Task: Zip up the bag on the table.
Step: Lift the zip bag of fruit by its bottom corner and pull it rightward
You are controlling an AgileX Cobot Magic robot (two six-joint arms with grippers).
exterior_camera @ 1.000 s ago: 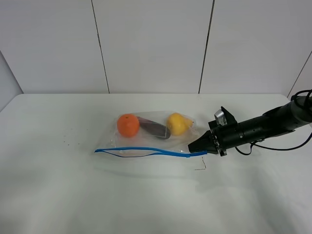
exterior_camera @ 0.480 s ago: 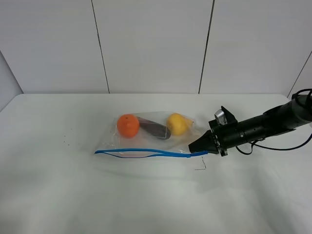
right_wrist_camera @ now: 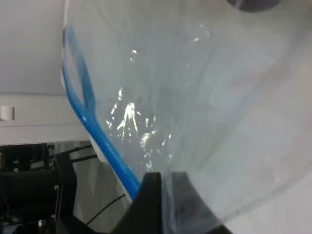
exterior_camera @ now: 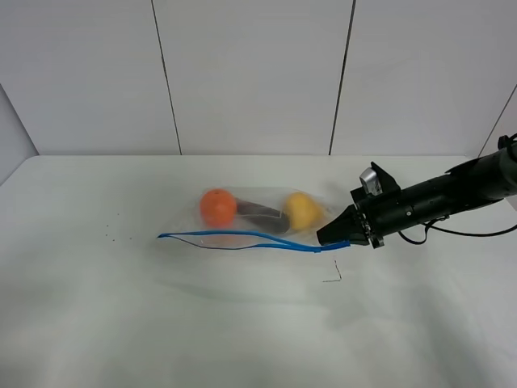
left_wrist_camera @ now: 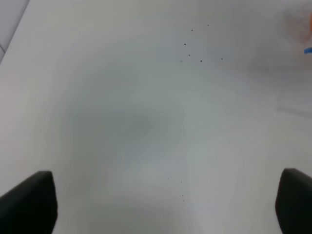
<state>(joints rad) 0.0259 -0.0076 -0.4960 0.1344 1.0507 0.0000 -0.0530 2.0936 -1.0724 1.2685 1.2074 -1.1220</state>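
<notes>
The clear plastic bag (exterior_camera: pixel 258 222) lies on the white table (exterior_camera: pixel 121 323) with an orange, a dark fruit and a yellow fruit inside. Its blue zipper strip (exterior_camera: pixel 242 237) runs along the near edge, gaping near the left end. My right gripper (exterior_camera: pixel 325 239) is shut on the bag's right end by the zipper and holds that end slightly raised. In the right wrist view the fingers (right_wrist_camera: pixel 148 195) pinch the crinkly plastic beside the blue strip (right_wrist_camera: pixel 92 131). My left gripper (left_wrist_camera: pixel 162 201) is open and empty above bare table; the bag's edge (left_wrist_camera: pixel 306 34) shows blurred at that view's rim.
A small dark bent mark (exterior_camera: pixel 334 275) lies on the table just in front of the right gripper. Several tiny dark specks (exterior_camera: pixel 111 235) dot the table left of the bag. White wall panels stand behind the table's far edge.
My right gripper has moved slightly right and up, still pinching the bag. The bag has slid right with it and its right end and zipper have lifted.
</notes>
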